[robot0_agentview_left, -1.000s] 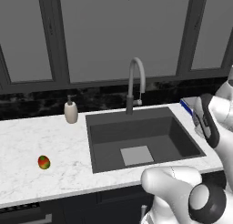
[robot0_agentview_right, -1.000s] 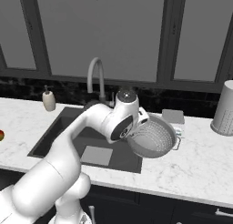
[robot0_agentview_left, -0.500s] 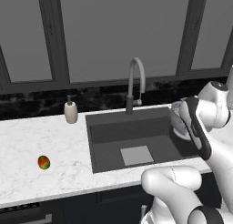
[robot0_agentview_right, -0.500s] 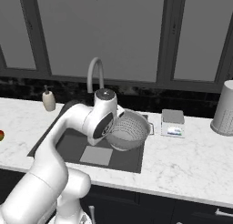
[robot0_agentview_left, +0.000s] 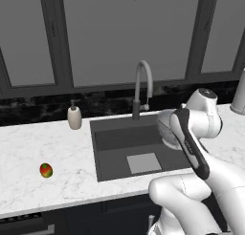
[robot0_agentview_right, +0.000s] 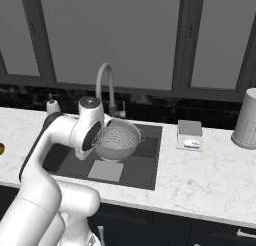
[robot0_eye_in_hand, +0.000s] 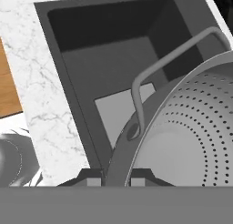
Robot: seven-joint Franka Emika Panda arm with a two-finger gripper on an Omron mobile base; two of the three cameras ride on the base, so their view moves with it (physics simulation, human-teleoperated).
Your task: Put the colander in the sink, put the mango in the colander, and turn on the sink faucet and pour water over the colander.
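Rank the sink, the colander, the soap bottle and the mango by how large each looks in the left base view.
1. sink
2. colander, partly hidden by the arm
3. soap bottle
4. mango

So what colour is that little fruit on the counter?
The mango is red and orange with a green patch, clearest in the left base view.

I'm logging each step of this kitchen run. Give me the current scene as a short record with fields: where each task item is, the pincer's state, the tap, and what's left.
colander: held by its rim, above the sink, not yet set down
pincer: shut on the colander's rim
mango: on the counter, left of the sink
faucet: behind the sink, no water running
soap bottle: on the counter, left of the faucet
left to do: lower colander, add mango, run water
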